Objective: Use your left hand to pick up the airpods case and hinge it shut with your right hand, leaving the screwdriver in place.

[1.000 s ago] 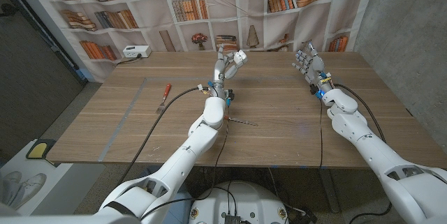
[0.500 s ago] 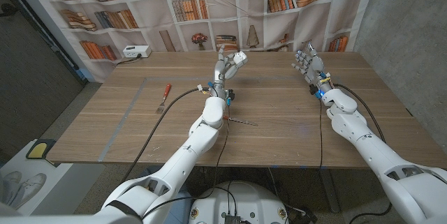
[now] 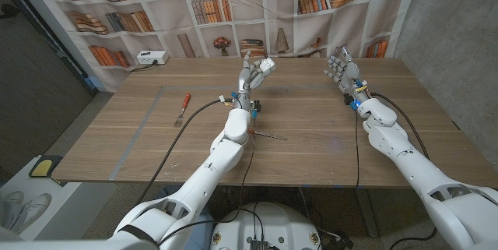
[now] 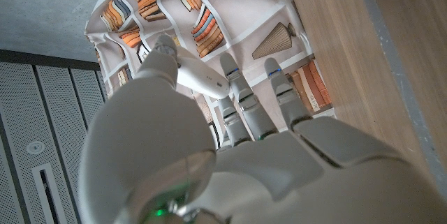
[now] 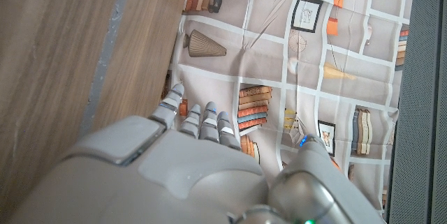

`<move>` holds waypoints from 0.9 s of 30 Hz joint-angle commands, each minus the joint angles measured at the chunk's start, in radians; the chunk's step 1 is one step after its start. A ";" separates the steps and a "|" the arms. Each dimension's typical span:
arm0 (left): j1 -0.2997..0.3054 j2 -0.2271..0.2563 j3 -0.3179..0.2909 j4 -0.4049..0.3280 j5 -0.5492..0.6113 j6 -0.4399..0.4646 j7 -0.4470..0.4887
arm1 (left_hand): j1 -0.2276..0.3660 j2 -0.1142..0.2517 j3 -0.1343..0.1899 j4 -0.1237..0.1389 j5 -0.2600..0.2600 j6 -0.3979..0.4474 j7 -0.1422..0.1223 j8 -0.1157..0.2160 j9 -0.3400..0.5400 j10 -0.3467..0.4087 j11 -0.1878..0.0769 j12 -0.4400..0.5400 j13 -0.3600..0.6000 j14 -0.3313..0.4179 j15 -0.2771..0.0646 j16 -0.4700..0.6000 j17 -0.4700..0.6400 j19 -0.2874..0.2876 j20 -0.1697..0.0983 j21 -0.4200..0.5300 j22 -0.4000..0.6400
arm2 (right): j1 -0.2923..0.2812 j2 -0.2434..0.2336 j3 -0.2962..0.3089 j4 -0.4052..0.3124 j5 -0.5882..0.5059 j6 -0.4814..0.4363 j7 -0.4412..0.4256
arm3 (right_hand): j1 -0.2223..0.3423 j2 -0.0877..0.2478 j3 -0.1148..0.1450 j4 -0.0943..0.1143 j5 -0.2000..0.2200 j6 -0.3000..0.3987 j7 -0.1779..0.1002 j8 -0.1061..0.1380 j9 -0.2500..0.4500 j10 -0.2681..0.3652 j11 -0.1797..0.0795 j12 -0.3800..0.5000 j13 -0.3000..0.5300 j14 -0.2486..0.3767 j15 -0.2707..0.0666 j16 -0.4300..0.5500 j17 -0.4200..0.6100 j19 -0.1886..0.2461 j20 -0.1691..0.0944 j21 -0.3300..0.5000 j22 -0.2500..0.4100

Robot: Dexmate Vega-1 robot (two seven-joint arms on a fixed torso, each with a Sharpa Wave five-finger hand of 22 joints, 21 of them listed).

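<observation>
**Left robot hand holds the white case up over the far side of the table**

Nearest, both arms reach in over the wooden table [image 3: 311, 137]. A thin dark rod [image 3: 268, 135] lies on the wood just beside the left forearm, on the side toward the right arm. Out on the other side of that arm, well apart from both hands, the fork [image 3: 184, 106] with its red handle lies on the wood.

Farther along, the left robot hand [image 3: 250, 75] is raised above the far half of the table, its fingers clamped on the airpods case [image 3: 267, 65]. In the left wrist view the white case [image 4: 202, 79] sits pinched between the thumb and the fingertips [image 4: 232, 67]; whether its lid is open cannot be told.

The right robot hand [image 3: 341, 68] stands well apart from the left one, near the far edge, fingers apart and upright, holding nothing.

Beyond the hands, a white power strip [image 3: 152, 58] sits at the far edge on the left arm's side, in front of a bookshelf backdrop [image 3: 140, 1].
</observation>
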State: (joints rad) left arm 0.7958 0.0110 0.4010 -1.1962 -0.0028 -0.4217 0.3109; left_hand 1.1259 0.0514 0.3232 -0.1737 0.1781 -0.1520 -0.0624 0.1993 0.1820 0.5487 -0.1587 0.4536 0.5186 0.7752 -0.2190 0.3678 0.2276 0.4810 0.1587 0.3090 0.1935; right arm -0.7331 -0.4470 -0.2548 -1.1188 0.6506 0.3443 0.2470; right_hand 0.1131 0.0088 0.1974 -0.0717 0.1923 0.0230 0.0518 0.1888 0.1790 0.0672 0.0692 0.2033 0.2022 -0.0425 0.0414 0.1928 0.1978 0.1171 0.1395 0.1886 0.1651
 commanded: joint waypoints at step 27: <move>0.013 -0.092 -0.075 0.070 -0.268 0.004 -0.262 | 0.163 0.089 -0.023 0.013 0.007 0.008 0.004 0.002 0.003 0.103 -0.052 0.006 0.048 0.097 -0.021 0.013 0.066 0.316 -0.228 0.182 0.019 | -0.051 -0.030 -0.001 -0.091 -0.029 -0.017 -0.057 | -0.001 0.007 0.001 -0.008 -0.001 -0.004 -0.016 0.002 0.005 -0.003 -0.019 -0.002 0.001 -0.007 -0.001 0.008 0.002 -0.003 0.009 0.000 0.006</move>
State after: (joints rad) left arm 0.8033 -0.0373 0.3567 -1.1516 -0.1528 -0.4452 0.1613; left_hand 1.2024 0.0513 0.3041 -0.1613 0.1815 -0.1550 -0.0587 0.1993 0.1841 0.5487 -0.1586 0.4480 0.5537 0.8475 -0.2325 0.3736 0.2895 0.7965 -0.0559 0.4848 0.2090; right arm -0.7690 -0.4655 -0.2565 -1.1863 0.6282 0.3311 0.2010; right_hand 0.1131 0.0088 0.1974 -0.0717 0.1923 0.0195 0.0406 0.1888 0.1790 0.0618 0.0564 0.2033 0.1995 -0.0425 0.0413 0.1928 0.1977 0.1171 0.1394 0.1887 0.1650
